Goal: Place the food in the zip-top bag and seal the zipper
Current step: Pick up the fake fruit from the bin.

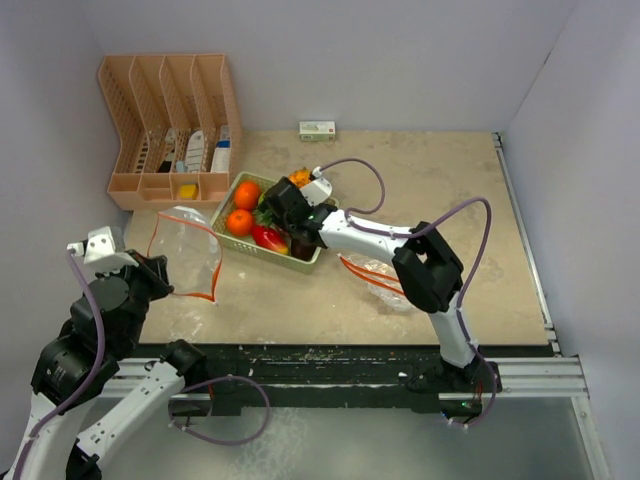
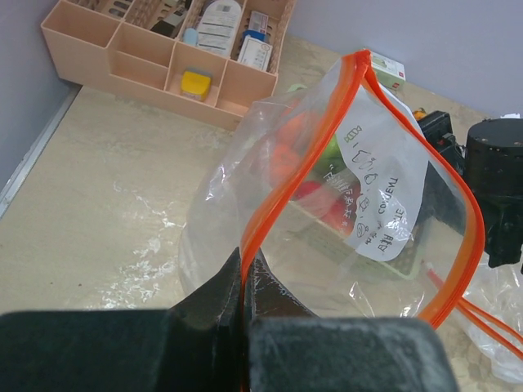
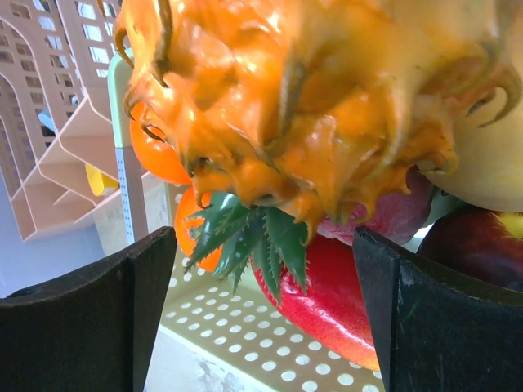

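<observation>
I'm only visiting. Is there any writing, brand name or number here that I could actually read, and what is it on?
White label on the zip-top bag: printed lines and small icons, turned sideways, too blurred to read.
White-and-green box: print too small to read.
Packets in the pink organizer: labels too small to read.
No text here can be quoted with confidence.

Top camera looks down from above the near edge over the beige tabletop (image 1: pixel 450 200). Left wrist camera faces forward, close behind a clear orange-zippered plastic bag (image 2: pixel 327 269). Right wrist camera sits just beside a spiky orange toy pineapple (image 3: pixel 310 98). All three catch the peach slotted plastic organiser (image 1: pixel 165 110) (image 2: pixel 155 61) (image 3: pixel 49 131)
</observation>
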### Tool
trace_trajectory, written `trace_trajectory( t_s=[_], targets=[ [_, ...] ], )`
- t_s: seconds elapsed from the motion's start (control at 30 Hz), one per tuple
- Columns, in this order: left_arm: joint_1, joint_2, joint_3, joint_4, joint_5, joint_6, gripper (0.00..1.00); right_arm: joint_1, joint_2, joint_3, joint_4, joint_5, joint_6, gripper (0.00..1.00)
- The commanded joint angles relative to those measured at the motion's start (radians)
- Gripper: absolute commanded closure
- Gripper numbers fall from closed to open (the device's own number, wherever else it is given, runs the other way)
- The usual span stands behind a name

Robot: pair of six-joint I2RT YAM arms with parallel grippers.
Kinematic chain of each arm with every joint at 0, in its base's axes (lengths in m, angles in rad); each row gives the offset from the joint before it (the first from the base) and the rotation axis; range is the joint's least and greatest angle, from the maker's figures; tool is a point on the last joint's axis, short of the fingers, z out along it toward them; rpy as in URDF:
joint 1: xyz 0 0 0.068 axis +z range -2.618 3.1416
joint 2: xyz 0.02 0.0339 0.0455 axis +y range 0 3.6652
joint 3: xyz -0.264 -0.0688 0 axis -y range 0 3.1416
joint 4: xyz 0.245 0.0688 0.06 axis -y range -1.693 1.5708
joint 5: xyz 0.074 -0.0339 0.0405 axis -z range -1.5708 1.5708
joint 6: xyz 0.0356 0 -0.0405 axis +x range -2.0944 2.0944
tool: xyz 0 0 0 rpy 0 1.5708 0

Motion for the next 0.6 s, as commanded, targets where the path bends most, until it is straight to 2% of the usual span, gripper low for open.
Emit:
trace_trajectory(
  t_s=[0.0, 0.07, 0.2, 0.5, 0.57],
  targets=[
    [0.006, -0.019, 0.021, 0.001, 0.022, 0.009, 1.00, -0.001, 0.011, 0.004, 0.013, 0.114, 0.026, 0.12],
    [0.005, -0.024, 0.022, -0.005, 0.025, 0.002, 1.00, 0.001, 0.008, -0.017, 0.021, 0.141, 0.023, 0.12],
    [0.005, -0.033, 0.019, 0.000, 0.035, 0.003, 1.00, 0.013, 0.005, -0.028, 0.020, 0.193, 0.012, 0.24],
    [0.005, -0.022, 0.008, 0.010, 0.059, 0.005, 1.00, 0.076, 0.037, 0.083, 0.034, 0.363, -0.133, 0.25],
    [0.005, -0.024, 0.006, 0.012, 0.062, 0.005, 1.00, 0.073, 0.054, 0.100, 0.029, 0.319, -0.105, 0.25]
  ],
)
